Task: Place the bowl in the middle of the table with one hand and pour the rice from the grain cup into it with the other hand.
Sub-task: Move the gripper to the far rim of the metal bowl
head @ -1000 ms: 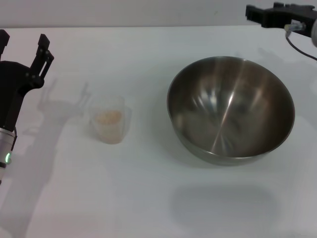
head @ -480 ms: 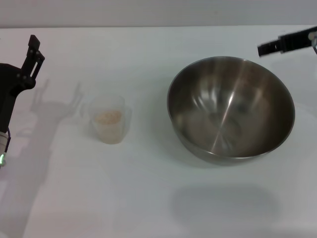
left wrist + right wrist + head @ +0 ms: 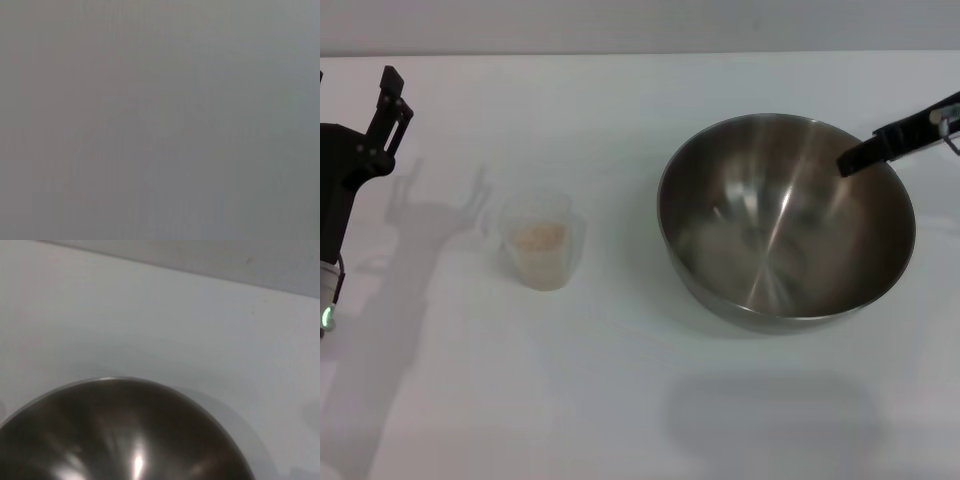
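Left pincer [image 3: 388, 105]: black, at the table's left edge, fingers pointing up and away; it is open. It holds nothing and stands well apart from the cup.

Cup [image 3: 542, 241]: frosted plastic, upright on the white table [image 3: 620, 400], left of centre, with a shallow layer of pale rice [image 3: 539, 237] inside.

Bowl [image 3: 786, 220]: large steel bowl, upright, right of centre, inside bare. The right wrist view shows its rim [image 3: 125, 381] close below the camera.

Right pincer [image 3: 865, 155]: a dark finger reaching in from the right edge over the bowl's far right rim; its state cannot be told.
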